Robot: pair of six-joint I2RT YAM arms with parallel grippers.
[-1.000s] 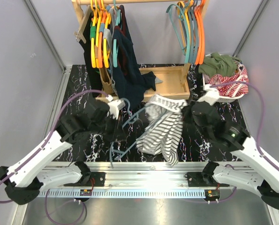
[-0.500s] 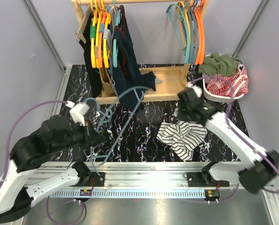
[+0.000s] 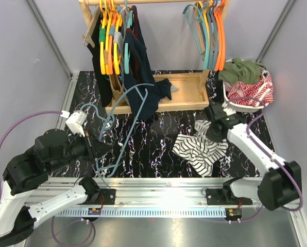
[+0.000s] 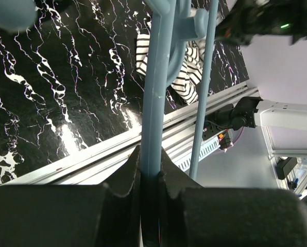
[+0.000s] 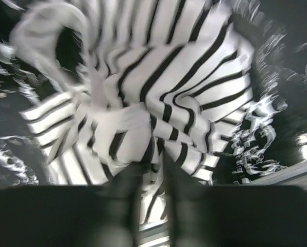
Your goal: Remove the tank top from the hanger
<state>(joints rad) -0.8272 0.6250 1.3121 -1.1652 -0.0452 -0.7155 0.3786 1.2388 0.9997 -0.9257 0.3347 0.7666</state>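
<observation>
The black-and-white striped tank top point(image 3: 199, 148) lies crumpled on the black marbled table, right of centre, off the hanger. My right gripper point(image 3: 210, 135) is opening over its upper edge; in the right wrist view the striped cloth point(image 5: 143, 87) is beyond the fingers of the gripper point(image 5: 152, 167). My left gripper point(image 3: 95, 153) is shut on the bare blue-grey hanger point(image 3: 134, 110) and holds it tilted above the table's left half. In the left wrist view the jaws of the gripper point(image 4: 151, 164) clamp the hanger's bar point(image 4: 156, 82), with the tank top point(image 4: 190, 72) beyond.
A wooden clothes rack point(image 3: 182, 91) stands at the back with dark garments point(image 3: 138, 67) on yellow and orange hangers on the left and bare teal and orange hangers point(image 3: 210, 31) on the right. A white basket point(image 3: 249, 92) of clothes sits at the back right.
The tank top has come off the hanger and dropped onto the table. My left arm pulled the bare hanger up and to the left. My right gripper moved down toward the cloth's edge.
</observation>
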